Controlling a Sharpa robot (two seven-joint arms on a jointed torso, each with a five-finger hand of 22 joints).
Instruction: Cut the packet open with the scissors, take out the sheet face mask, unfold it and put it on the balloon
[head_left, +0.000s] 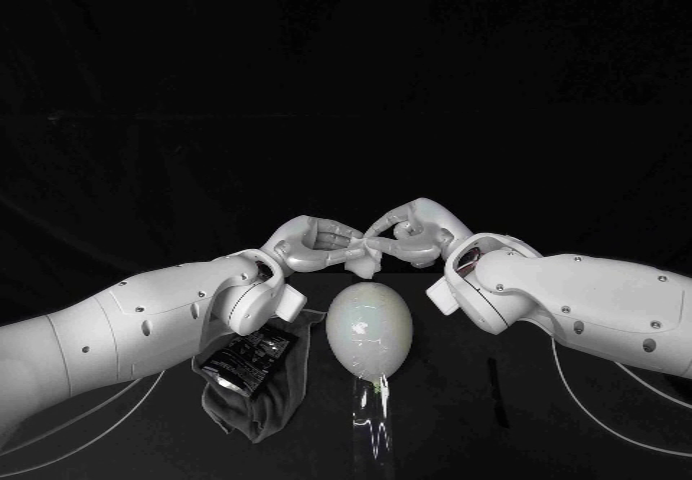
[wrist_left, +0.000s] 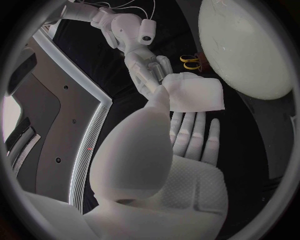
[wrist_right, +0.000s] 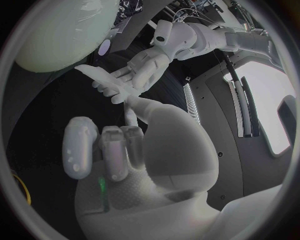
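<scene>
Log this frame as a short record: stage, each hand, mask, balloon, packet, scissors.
stage: folded white sheet face mask is out of its packet, not yet unfolded or on the balloon
left hand: part open, about to grip one side of the mask
right hand: holds the opposite side
mask: folded, held in the right hand beyond the balloon
balloon: pale oval balloon, upright on a clear holder on the black table, bare
packet: dark foil packet, beside the balloon under the left arm
scissors: yellow-handled scissors, on the table, untouched
</scene>
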